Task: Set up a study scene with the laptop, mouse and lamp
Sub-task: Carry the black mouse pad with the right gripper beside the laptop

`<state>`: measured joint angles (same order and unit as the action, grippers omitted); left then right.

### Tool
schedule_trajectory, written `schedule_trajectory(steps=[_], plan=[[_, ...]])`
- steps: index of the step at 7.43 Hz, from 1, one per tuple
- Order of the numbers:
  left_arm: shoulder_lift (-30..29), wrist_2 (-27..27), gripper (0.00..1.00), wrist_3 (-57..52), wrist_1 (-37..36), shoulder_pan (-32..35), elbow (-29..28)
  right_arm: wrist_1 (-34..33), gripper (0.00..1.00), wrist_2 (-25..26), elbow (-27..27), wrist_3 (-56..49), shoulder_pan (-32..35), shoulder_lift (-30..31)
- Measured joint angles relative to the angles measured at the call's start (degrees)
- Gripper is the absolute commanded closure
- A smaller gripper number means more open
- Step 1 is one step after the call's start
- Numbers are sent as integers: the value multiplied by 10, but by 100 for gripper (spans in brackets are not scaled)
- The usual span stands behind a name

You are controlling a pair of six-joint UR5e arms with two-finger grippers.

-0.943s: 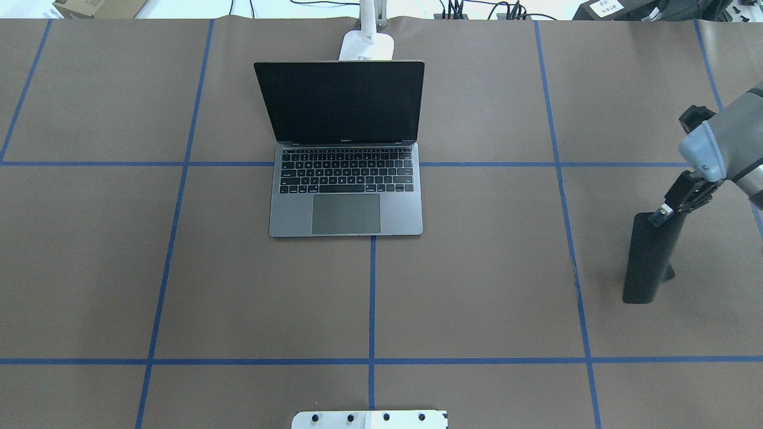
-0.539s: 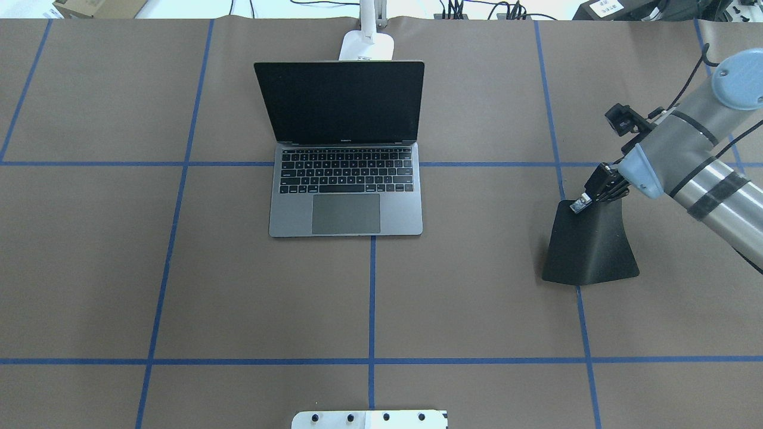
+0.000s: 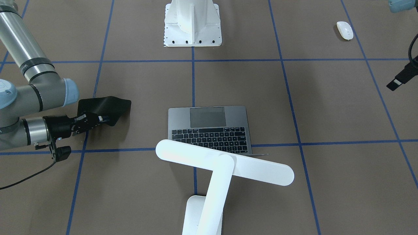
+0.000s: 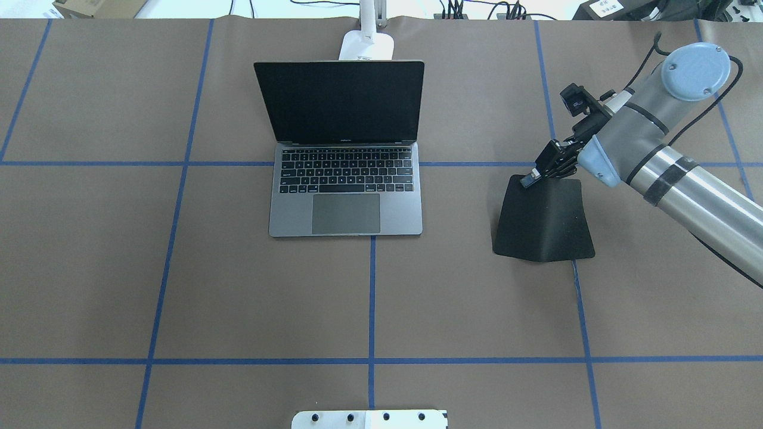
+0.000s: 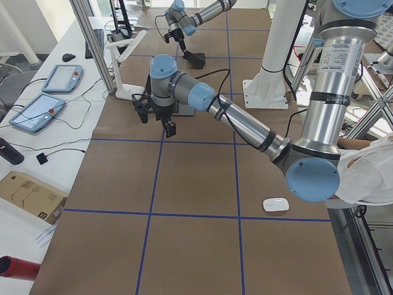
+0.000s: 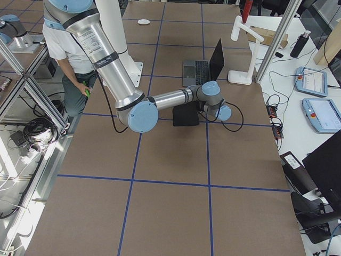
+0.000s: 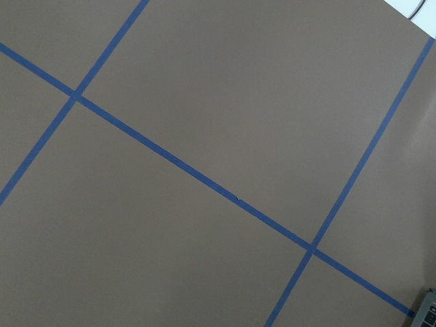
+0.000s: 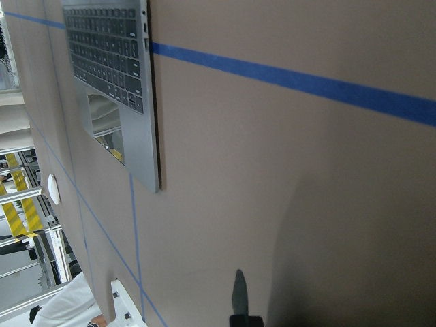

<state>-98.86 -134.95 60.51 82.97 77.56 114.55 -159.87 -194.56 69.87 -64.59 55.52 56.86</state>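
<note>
- Carrying a black mat [image 4: 545, 223] is the step in hand, as I judge it: the right gripper [image 4: 529, 179] has its jaws closed on the mat's far edge. The sheet hangs bent below them, over the table [image 4: 477, 310] on the robot's right of the laptop [image 4: 346, 205]. I cannot tell whether its lower edge touches the table.
- The laptop stands open in the middle of the table, with its screen towards the far side and its keys towards the robot.
- The lamp [image 3: 225, 164] stands just behind the screen, and its long head reaches over the lid.
- The mouse [image 3: 345, 30] lies well apart from both, on the robot's left and close to the robot's side of the table.
- The left gripper [image 3: 395, 83] hangs over bare table on the robot's left of the laptop. Only a dark tip shows at the picture's edge, so I cannot tell how its jaws stand.
- Next, I think, the mat must be lowered flat beside the laptop, square to it, and let go without curling. After that the mouse needs fetching from the robot's left, which looks like a job for the left arm.
- The overhead view shows the mat's bend and its gap from the laptop. It misses the mouse, and of the lamp it shows only the foot.
- The front-facing view shows the mouse and the lamp's head.
- The left wrist view shows only table, blue tape lines [image 7: 204, 180] and a corner of the laptop.
- The right wrist view shows the laptop's side and the mouse as a small white spot, but not the grip itself.
</note>
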Motion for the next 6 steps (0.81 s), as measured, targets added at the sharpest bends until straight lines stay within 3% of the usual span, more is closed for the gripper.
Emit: schedule_trajectory(steps=[2,3,6], plan=[[-1,1,1,0,0,1,0,1,100,-35,-10,0,-16,-16],[-2,1,1,0,-1,2,-1,1,68,-42,-12,0,-19,-20],[-3,0,1,4,-1,6,1,1,57,-63,-19,0,-27,-29]])
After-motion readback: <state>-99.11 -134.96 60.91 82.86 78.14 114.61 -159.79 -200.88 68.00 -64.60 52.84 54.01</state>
